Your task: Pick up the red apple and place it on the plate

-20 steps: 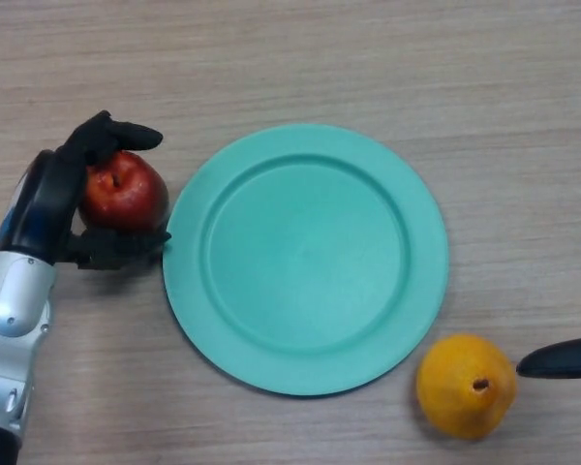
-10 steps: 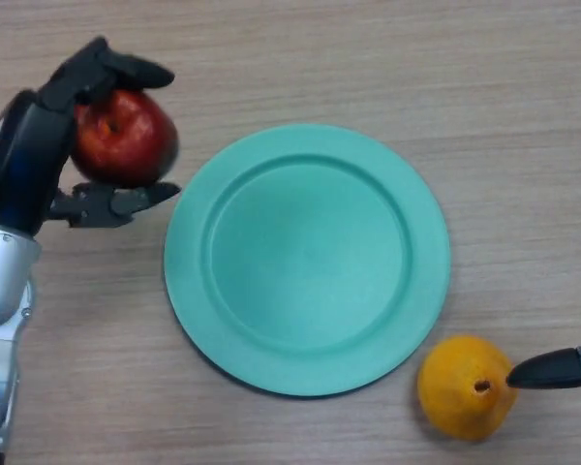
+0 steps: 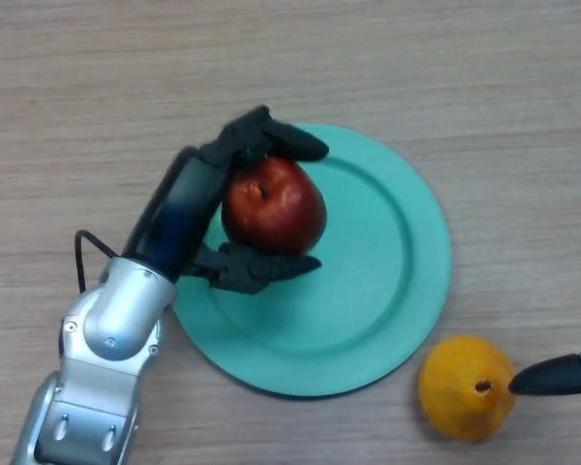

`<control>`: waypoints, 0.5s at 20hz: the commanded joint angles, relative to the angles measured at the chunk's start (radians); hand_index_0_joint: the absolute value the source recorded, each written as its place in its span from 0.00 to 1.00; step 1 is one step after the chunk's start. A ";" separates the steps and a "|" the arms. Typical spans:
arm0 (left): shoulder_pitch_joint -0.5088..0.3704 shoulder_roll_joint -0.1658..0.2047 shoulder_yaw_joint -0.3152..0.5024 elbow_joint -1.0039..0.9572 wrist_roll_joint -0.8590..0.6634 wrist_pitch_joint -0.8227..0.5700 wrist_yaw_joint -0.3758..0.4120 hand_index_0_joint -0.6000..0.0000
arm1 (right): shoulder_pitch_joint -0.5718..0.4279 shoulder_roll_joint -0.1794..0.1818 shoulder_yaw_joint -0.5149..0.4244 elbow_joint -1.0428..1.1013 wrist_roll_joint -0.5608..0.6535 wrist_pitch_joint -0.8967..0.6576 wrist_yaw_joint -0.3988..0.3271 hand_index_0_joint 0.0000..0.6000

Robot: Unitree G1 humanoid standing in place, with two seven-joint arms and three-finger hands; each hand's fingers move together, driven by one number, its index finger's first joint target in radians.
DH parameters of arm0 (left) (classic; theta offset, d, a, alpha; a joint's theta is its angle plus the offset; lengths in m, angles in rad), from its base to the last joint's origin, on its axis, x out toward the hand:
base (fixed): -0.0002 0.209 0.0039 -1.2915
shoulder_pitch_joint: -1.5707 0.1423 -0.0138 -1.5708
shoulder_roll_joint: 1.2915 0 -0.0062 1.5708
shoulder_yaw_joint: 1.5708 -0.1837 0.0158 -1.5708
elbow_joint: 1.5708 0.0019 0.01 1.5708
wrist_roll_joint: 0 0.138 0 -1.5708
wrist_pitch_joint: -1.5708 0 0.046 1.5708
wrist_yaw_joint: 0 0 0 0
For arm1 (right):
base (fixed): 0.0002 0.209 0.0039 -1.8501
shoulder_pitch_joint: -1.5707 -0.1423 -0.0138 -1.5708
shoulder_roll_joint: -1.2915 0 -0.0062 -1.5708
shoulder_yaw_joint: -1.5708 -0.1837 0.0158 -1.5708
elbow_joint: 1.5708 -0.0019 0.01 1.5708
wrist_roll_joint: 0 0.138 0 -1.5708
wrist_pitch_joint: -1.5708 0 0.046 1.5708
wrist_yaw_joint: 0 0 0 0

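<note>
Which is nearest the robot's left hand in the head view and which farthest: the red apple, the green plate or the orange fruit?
1. Red apple: inside the left hand, whose fingers curl round it.
2. Green plate: under the apple and hand, in the middle of the view.
3. Orange fruit: on the table off the plate's lower right edge, beside the right hand.

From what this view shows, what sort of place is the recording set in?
Likely a lab or test tabletop, not a kitchen: a bare wood-grain table, one green plate, an orange fruit, and the left hand holding a red apple.
</note>
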 commanded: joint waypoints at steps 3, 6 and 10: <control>-0.037 0.011 -0.009 -0.015 -0.065 -0.164 0.039 0.00 | -0.016 0.018 -0.117 -0.054 0.006 -0.156 0.023 0.00; -0.038 0.011 -0.027 0.012 -0.083 -0.178 0.046 0.16 | -0.015 0.027 -0.124 -0.054 -0.007 -0.156 0.032 0.00; -0.057 0.011 -0.023 0.032 -0.095 -0.159 0.022 1.00 | -0.006 0.057 -0.121 -0.054 -0.032 -0.166 0.049 0.00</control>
